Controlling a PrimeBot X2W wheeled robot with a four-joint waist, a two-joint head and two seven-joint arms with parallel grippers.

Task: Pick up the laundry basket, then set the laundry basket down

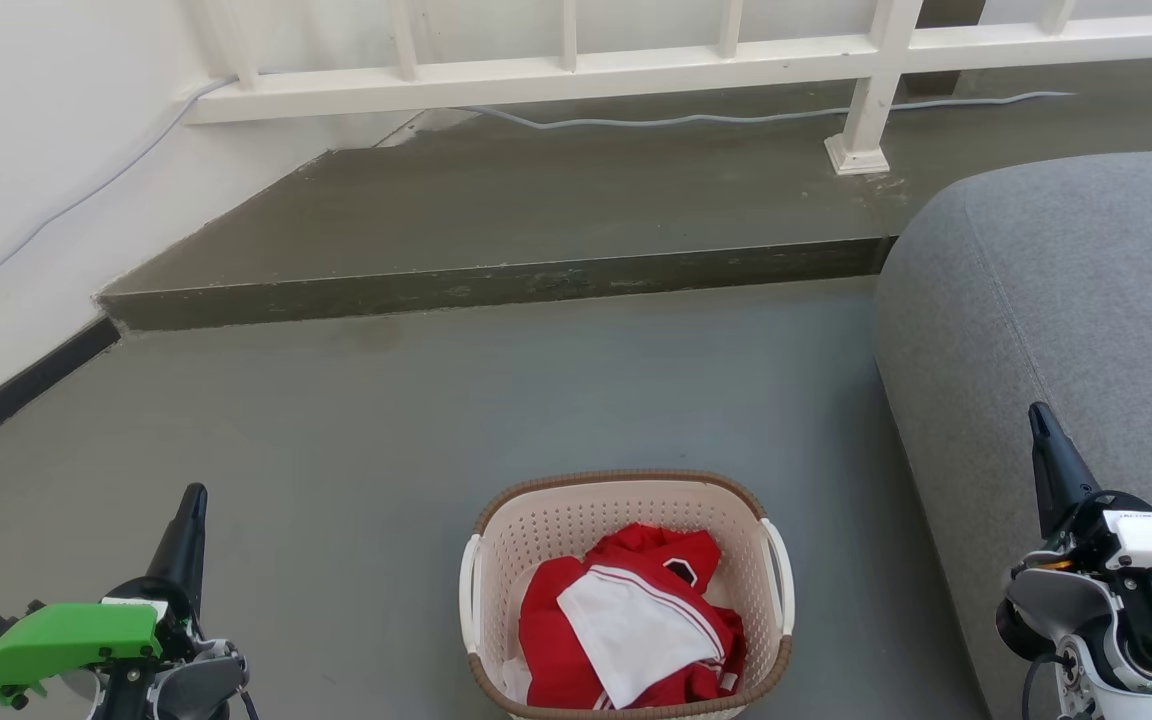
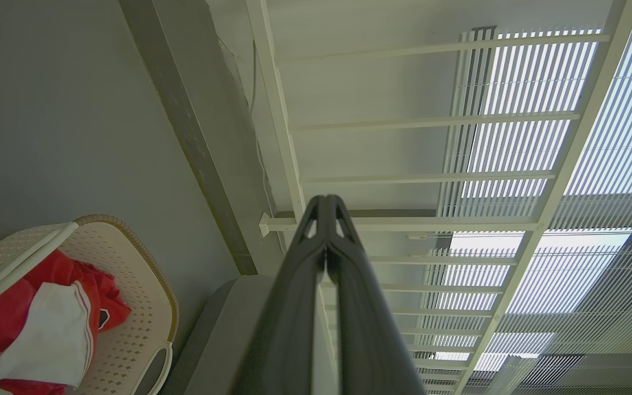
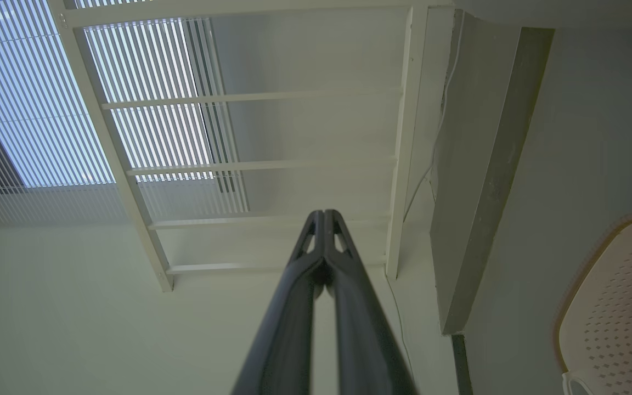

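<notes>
Basket (image 1: 576,525): on floor (image 1: 386,420), near centre.
Handling: judged stiff, probably light; clothes (image 1: 626,620) inside.
Hold: side handles (image 1: 782,580) to be taken.
Left gripper (image 1: 193,497): closed, empty.
Right gripper (image 1: 1039,418): closed, empty.

Left tool (image 1: 193,492), right tool (image 1: 1037,411): both closed.

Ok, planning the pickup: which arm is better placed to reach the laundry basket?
Left, probably: bare floor lies between the left gripper and the near handle of the laundry basket; the right gripper hangs close by the sofa.
</notes>
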